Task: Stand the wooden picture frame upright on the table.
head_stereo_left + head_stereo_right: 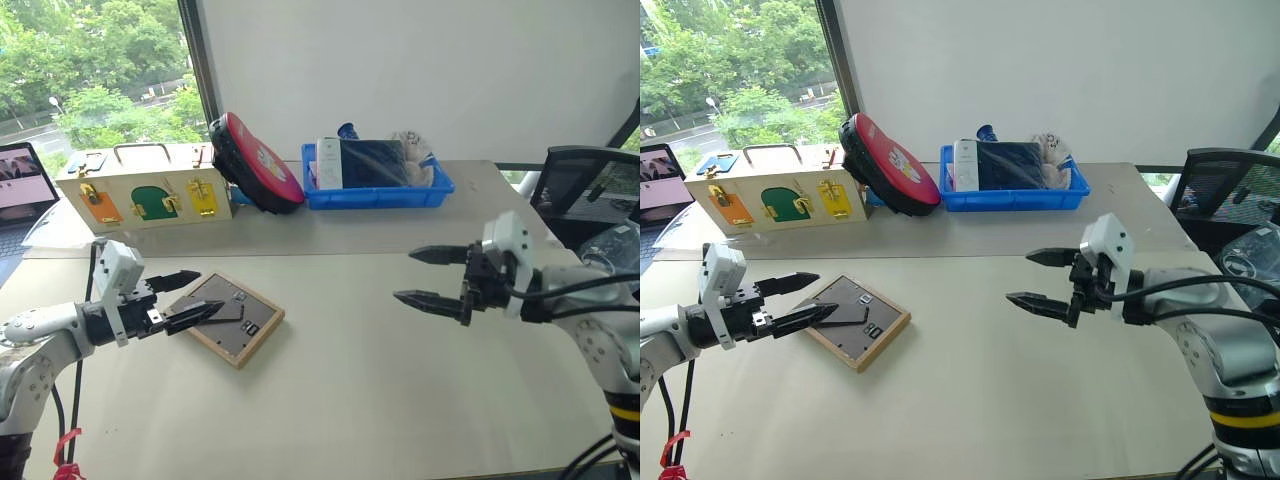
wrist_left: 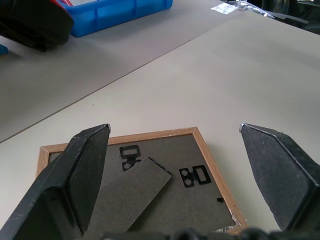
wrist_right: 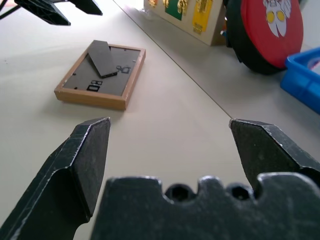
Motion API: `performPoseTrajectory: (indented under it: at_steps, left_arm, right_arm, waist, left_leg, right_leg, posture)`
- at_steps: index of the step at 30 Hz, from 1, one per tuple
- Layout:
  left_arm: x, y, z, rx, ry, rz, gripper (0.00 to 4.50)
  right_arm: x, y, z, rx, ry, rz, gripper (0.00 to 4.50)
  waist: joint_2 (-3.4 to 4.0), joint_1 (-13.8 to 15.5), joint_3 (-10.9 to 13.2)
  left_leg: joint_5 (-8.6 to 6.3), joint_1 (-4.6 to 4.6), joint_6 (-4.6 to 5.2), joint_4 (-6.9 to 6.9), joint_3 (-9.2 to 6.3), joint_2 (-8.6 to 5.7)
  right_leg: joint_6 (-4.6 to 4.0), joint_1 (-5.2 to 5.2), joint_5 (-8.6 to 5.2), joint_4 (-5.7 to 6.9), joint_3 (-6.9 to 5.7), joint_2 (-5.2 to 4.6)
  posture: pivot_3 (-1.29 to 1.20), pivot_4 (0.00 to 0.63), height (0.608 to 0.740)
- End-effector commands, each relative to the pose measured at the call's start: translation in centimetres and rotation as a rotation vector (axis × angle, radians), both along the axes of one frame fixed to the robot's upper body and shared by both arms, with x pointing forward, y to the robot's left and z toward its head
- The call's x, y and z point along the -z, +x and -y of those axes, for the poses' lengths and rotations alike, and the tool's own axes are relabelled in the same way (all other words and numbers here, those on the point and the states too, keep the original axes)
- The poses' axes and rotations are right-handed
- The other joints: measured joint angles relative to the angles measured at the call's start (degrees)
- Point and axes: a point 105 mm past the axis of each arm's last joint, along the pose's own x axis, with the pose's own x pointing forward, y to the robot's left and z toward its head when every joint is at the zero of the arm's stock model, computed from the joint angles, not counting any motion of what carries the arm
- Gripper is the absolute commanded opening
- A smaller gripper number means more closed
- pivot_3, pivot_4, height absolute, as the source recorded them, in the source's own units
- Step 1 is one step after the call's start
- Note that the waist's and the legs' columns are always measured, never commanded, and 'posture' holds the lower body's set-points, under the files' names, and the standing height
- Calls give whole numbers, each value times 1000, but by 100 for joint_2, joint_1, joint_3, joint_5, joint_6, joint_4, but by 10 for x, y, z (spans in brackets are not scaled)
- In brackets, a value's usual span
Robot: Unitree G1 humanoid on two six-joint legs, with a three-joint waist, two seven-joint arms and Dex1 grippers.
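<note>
Two grippers hang above the table (image 1: 400, 400), both with their black fingers spread wide and nothing between them. The frame (image 1: 228, 318) lies flat on the table, face down, its dark back panel up and the stand leg (image 3: 101, 58) folded against it, pointing toward one corner. The left gripper (image 1: 190, 297) sits right at the frame's near-left edge: seen from the head, its lower finger (image 1: 197, 316) reaches over the wooden border and over the back panel, while the upper finger (image 1: 176, 279) pokes out just past the frame's far-left side. That lower finger does not touch the frame but merely hovers over it. From the left wrist, the frame shows between the two open fingers, slightly toward one of them. The right gripper (image 1: 432, 276) is well apart from the frame, off to the right over bare table, its fingers pointing left toward it. Farther back stand a cream box (image 1: 140, 188) with coloured doors, a red and black round pad (image 1: 255, 163) leaning beside it, and a blue tray (image 1: 377, 190).
</note>
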Motion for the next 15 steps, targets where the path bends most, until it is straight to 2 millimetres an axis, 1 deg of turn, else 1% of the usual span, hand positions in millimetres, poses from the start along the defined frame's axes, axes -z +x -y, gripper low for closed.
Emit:
performPoseTrajectory:
  at_steps: [1, 6, 9, 10, 11, 12, 15]
  left_arm:
    - [-10, -6, -9, -27, 20, 36, 4500]
    - [-9, -13, -20, -99, -19, 38, 4500]
    - [-3, -18, -37, -206, -31, 27, 3751]
    - [1, -20, -42, -267, -20, 24, 3421]
    - [6, -24, -47, -347, -36, 27, 2991]
    - [9, -28, -55, -408, -50, 28, 2658]
    - [38, -47, -63, -633, -73, -20, 1537]
  right_arm:
    - [-4, 5, -9, -30, 25, -8, 4422]
    - [-3, 17, -21, -50, 51, -29, 4422]
    - [4, 29, -33, -51, 21, -7, 3682]
    - [8, 35, -36, -38, 4, 3, 3376]
    - [12, 43, -40, -20, 20, -18, 2983]
    - [14, 47, -47, -11, 34, -35, 2699]
    - [25, 68, -67, 17, 48, -72, 1667]
  waist:
    - [-1, 11, 1]
    - [-1, 3, 2]
    - [-1, -6, 2]
    - [-1, -26, 2]
    - [-1, -47, 2]
    - [-1, -57, 2]
    - [-2, -115, 2]
  left_leg:
    - [0, -5, -1, 2, -1, 0]
    - [0, -8, -2, 14, -3, -1]
    - [0, -7, -2, 23, -4, -1]
    - [0, -7, -2, 25, -4, 0]
    - [0, -7, -2, 25, -4, 0]
    - [0, -7, -2, 24, -4, 0]
    - [-1, -9, -2, 22, -5, 0]
  right_leg:
    - [0, -1, 0, -3, -3, -2]
    - [0, -2, 1, 5, -6, -4]
    - [2, 0, 3, 10, -7, -4]
    - [2, -1, 3, 10, -7, -4]
    - [2, -1, 3, 10, -7, -3]
    - [2, -2, 3, 10, -7, -3]
    - [1, -3, 4, 12, -7, -5]
  posture:
    - [0, 150, 735]
    - [0, 150, 735]
    - [0, 150, 735]
    - [0, 150, 735]
    - [0, 150, 735]
    - [0, 150, 735]
    - [0, 150, 735]
